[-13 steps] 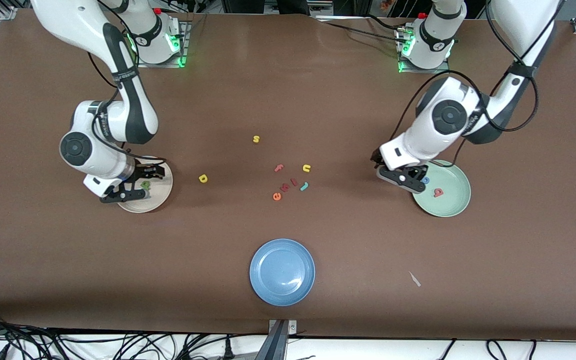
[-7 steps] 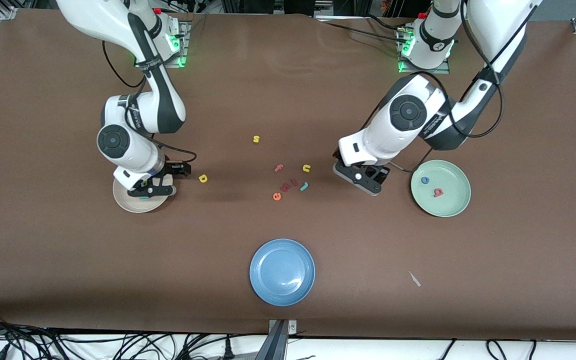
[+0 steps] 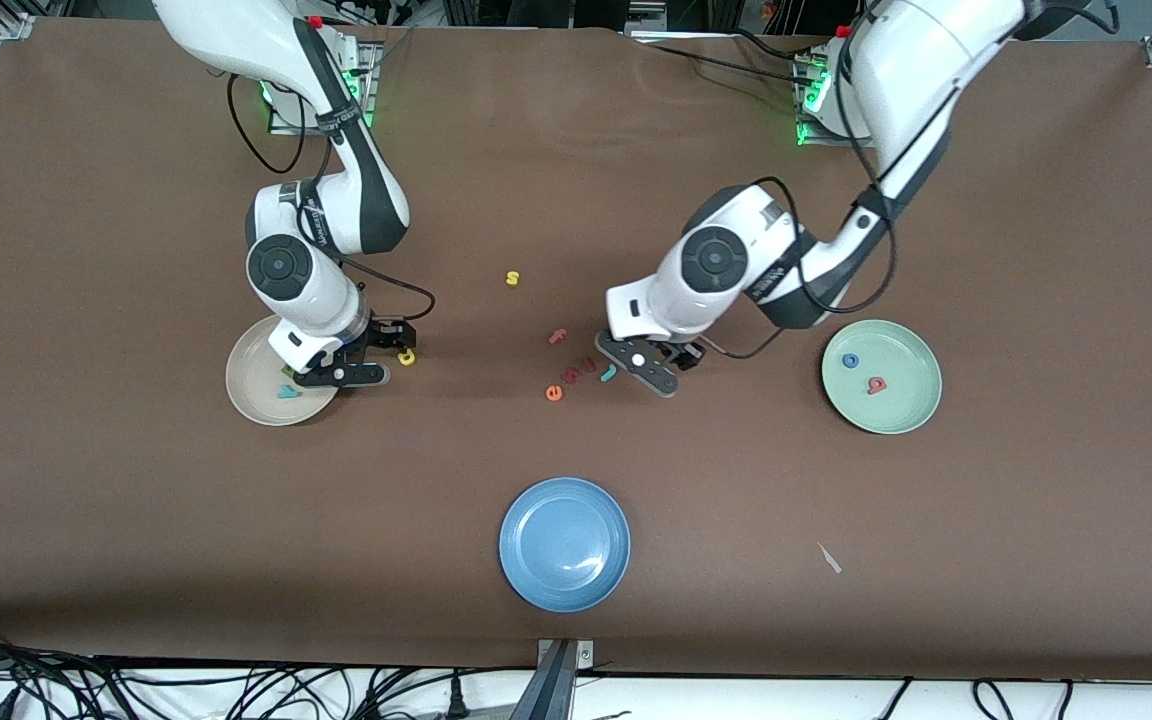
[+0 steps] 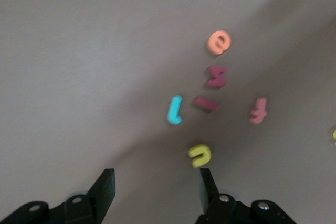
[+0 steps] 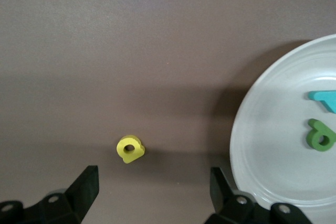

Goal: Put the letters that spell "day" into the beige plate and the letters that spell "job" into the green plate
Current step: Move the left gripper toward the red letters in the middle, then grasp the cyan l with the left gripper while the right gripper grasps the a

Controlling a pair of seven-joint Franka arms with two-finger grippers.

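Observation:
The beige plate (image 3: 254,392) (image 5: 273,129) holds the teal "y" (image 3: 288,392) (image 5: 323,99) and the dark green "d" (image 5: 320,135). My right gripper (image 3: 386,352) (image 5: 155,179) hangs open over the table at that plate's rim, beside the yellow "a" (image 3: 406,357) (image 5: 130,149). The green plate (image 3: 901,405) holds the blue "o" (image 3: 850,360) and the salmon-red "b" (image 3: 876,384). My left gripper (image 3: 641,362) (image 4: 156,182) is open and empty over the letter cluster, close to the teal "j" (image 3: 608,374) (image 4: 174,109).
Around the "j" lie a yellow "u" (image 4: 200,153), an orange "e" (image 3: 554,393), two dark red letters (image 4: 216,75) and a pink "f" (image 3: 558,336). A yellow "s" (image 3: 512,278) lies nearer the robots. The blue plate (image 3: 564,543) sits near the front edge.
Both arms have swung in from their plates toward the table's middle. The right gripper came off the beige plate to the yellow "a". The left gripper left the green plate for the letter cluster.

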